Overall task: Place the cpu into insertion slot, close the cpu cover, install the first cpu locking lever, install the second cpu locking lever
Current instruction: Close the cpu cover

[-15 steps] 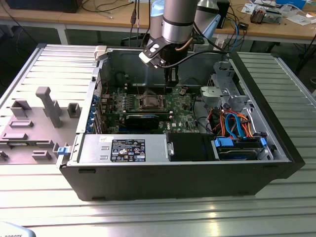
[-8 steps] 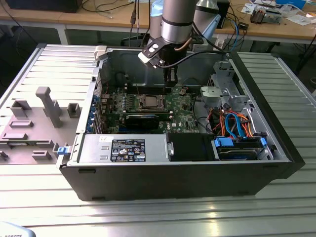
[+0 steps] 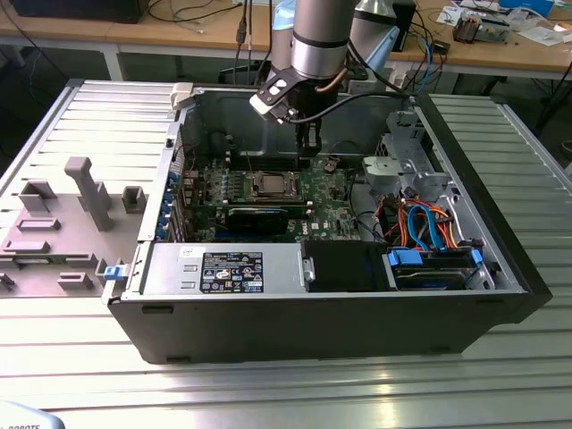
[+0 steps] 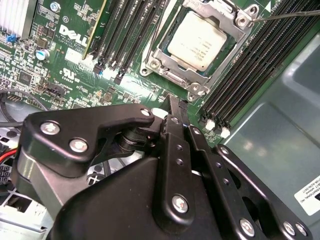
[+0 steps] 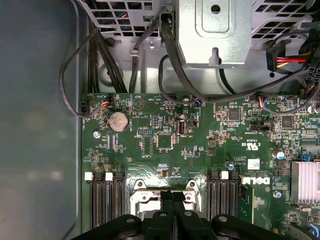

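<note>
- Inside the open computer case [image 3: 268, 326], which stands on the ribbed metal desk [image 3: 268, 393], the cpu [image 4: 196, 40] is seen seated in the insertion slot [image 4: 170, 77] of the green motherboard [image 3: 335, 201]. The placing step is judged done.
- The cpu cover [image 4: 212, 9] is seen lying flat around the chip, its window framing the silver-grey top. The cover is therefore judged closed.
- A thin locking lever [image 4: 285, 15] is seen running out from one corner of the socket, across the black memory slots [image 4: 250, 60]. From that line it is judged not yet latched, though how far it is raised cannot be told. The other lever cannot be made out with certainty.
- The fingers [image 4: 172, 130] are pressed together with nothing pinched between them. They are held just beside the socket, apart from both the cpu and the cover.
- In the exterior view the fingers [image 3: 308, 147] are seen above the board, near the socket and toward the exterior view's right of it.
- By this reading, two of the four steps are complete. Both lever steps are judged to be left.
</note>
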`<state>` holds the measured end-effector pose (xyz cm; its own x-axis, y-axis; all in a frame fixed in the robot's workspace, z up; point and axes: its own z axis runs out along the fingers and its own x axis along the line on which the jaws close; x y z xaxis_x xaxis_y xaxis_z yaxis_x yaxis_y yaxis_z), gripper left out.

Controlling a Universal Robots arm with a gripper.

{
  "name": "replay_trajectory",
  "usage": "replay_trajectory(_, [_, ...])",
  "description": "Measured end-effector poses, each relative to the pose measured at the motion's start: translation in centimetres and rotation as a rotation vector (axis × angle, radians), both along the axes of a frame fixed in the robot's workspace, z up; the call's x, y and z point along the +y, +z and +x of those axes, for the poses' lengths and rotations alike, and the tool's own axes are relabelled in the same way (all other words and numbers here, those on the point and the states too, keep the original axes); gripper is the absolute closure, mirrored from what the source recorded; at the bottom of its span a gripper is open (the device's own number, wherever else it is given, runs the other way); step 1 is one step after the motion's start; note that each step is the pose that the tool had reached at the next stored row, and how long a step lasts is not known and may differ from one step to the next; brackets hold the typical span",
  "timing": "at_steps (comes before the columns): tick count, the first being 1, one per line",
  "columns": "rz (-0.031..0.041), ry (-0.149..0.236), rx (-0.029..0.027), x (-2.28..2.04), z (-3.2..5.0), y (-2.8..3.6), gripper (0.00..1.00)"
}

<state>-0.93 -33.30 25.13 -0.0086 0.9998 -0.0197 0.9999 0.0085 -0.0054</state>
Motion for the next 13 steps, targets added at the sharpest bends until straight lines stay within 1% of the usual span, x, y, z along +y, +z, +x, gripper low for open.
replay_trajectory(13, [0.0,0.0,0.0,0.0,-0.24,-0.15,0.89])
